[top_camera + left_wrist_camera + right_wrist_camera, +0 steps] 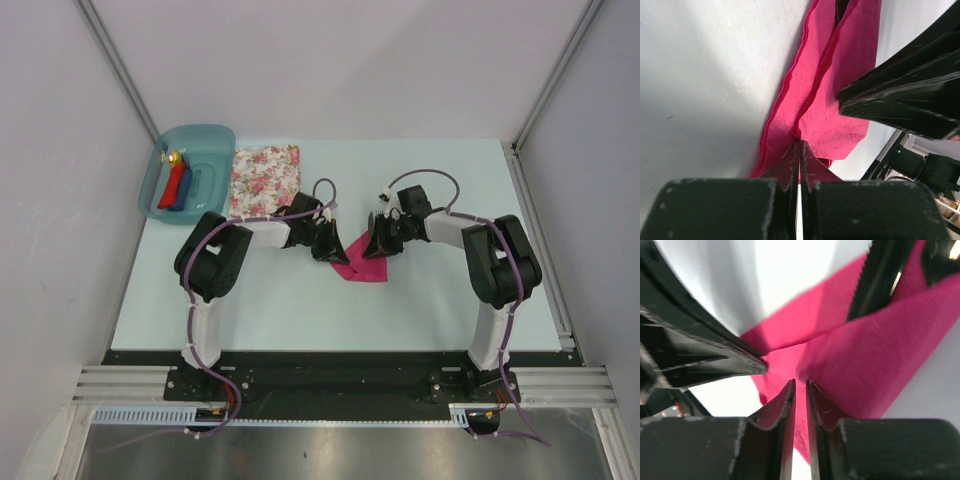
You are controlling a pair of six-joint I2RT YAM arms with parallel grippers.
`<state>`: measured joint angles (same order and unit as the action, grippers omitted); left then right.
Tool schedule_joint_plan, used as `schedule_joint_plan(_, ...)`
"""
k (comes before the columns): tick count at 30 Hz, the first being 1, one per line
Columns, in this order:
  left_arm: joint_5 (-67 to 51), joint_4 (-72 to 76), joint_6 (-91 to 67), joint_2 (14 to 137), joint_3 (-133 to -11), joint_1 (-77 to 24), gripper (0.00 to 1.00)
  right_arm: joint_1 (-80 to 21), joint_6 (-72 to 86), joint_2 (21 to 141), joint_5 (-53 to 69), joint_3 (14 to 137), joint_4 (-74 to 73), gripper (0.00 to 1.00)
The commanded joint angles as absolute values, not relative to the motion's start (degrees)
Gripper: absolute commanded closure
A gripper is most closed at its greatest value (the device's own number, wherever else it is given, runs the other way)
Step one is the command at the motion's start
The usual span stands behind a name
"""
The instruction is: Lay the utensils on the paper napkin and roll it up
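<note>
The paper napkin [825, 115] is matt and finely embossed, the utensils [879, 275] glossy

Paper napkin [366, 268] on table [290, 305] (between left hand [335, 252], right hand [375, 248]); cloth [265, 178] behind.

Right gripper [800, 390] – jaws a slit apart – tips at the creased paper napkin [880, 360] (a dark utensil [875, 280] lies in its fold)
</note>
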<state>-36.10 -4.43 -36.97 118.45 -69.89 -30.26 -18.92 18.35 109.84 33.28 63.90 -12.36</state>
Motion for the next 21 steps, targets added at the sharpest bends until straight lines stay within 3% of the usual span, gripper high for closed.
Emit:
schedule_joint_plan(1, -35.3, -4.4, -35.7, 117.8, -71.5, -30.4, 1.00, -17.5, 20.1, 105.8, 36.6, 67.3, -12.5, 0.80)
schedule_joint_plan(21, -35.2, -4.0, -35.5, 117.4, -70.8, -30.2, 1.00, -19.6, 15.5, 110.2, 27.1, 67.7, -15.9, 0.89)
